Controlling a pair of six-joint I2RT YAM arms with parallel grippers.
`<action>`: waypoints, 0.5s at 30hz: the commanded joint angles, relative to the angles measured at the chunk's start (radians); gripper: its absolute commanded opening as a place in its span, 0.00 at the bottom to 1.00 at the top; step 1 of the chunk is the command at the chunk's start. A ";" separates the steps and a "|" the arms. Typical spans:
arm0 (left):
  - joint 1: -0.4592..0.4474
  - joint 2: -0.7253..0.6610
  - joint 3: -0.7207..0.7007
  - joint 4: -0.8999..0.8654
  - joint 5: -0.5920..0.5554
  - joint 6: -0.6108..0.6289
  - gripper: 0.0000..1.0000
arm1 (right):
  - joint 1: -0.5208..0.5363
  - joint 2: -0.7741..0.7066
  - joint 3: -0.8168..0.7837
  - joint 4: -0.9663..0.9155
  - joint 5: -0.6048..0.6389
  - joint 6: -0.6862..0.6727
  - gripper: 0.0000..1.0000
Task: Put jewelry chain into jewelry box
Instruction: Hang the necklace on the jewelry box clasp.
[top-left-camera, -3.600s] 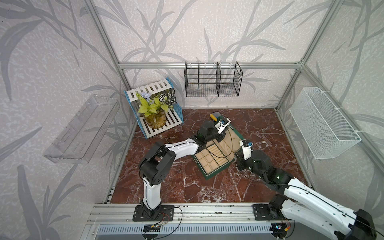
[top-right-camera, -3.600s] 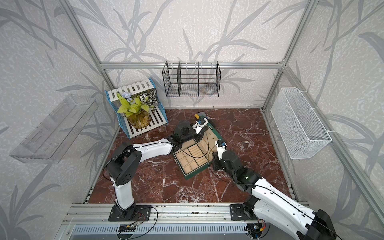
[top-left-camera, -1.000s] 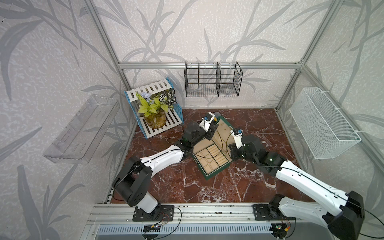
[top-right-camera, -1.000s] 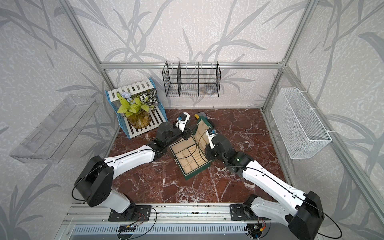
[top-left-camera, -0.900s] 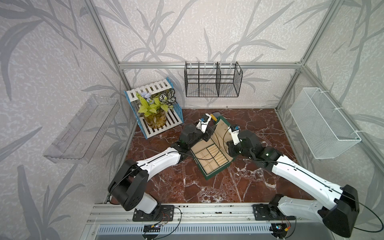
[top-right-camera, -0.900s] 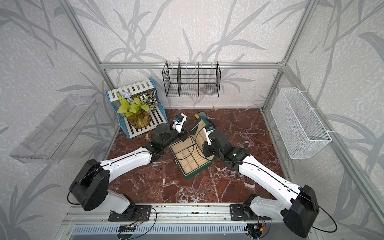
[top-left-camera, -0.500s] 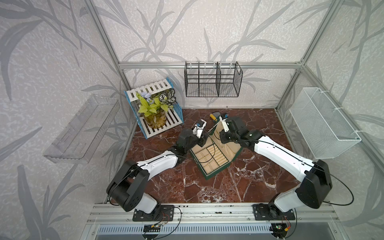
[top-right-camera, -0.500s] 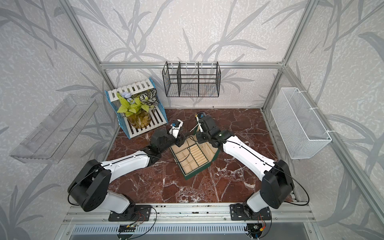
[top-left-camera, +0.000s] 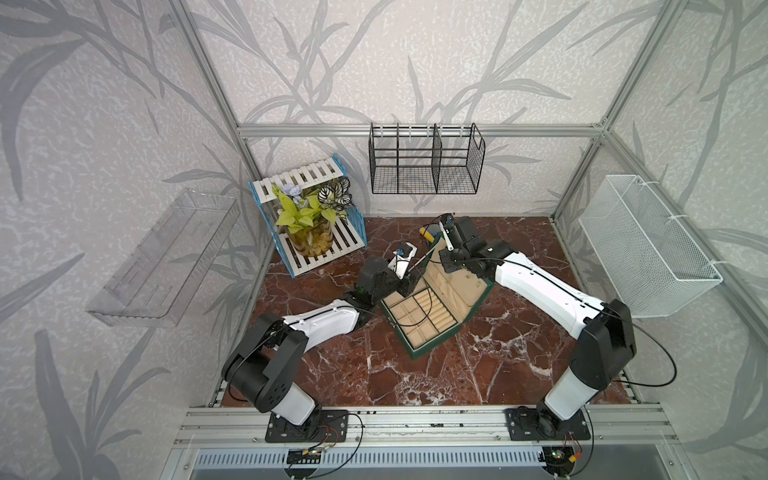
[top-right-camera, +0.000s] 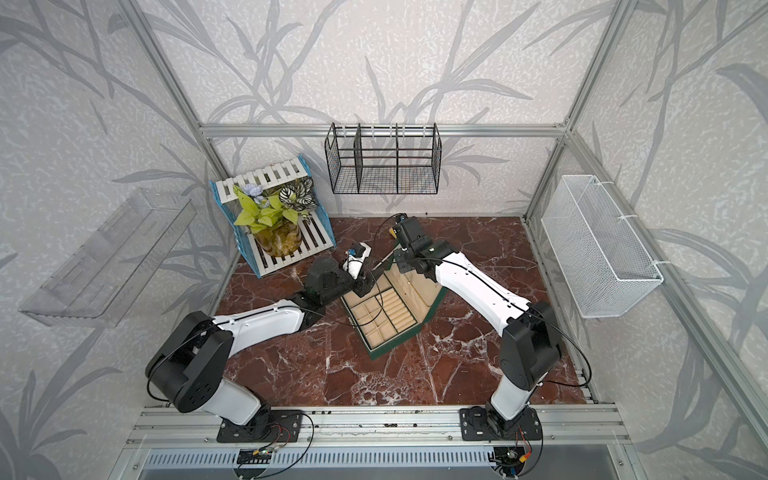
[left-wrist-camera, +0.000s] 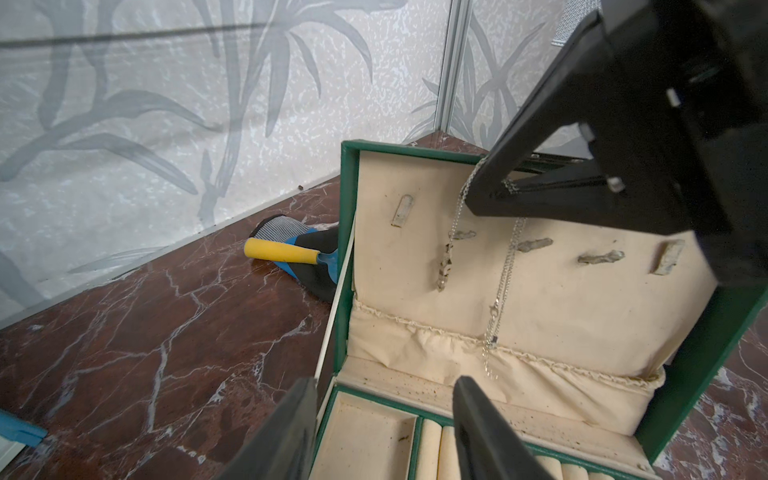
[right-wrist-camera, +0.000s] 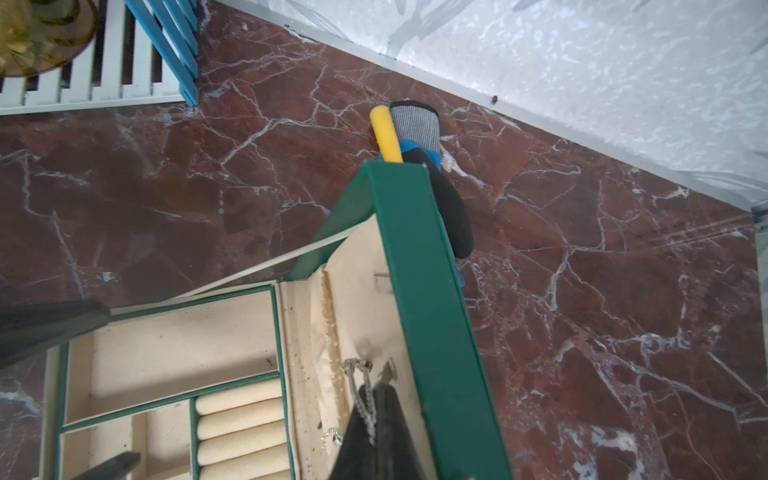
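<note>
Jewelry chain hangs limp from the clamped tips of the right pincer. It drapes down the cream lining of the jewelry box lid, its lower end at the gathered pocket. Opposite, the left pincer waits at the tray's corner, jaws spread, holding nothing. Red-brown veined marble surface lies beneath both. Behind the lid, near the right pincer, lies a yellow-handled tool by the leaf-patterned wall.

We see a shiny metal chain, a matt green box lined with stained cloth, a smooth marble-look surface.
</note>
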 joint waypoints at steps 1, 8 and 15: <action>0.005 0.013 0.032 0.028 0.024 -0.008 0.56 | -0.010 0.008 0.029 -0.042 0.026 -0.011 0.00; 0.006 0.030 0.050 0.020 0.033 -0.006 0.56 | -0.016 0.055 0.043 -0.033 0.032 -0.038 0.00; 0.006 0.026 0.050 0.012 0.028 -0.003 0.56 | -0.021 0.083 0.061 -0.040 0.072 -0.046 0.00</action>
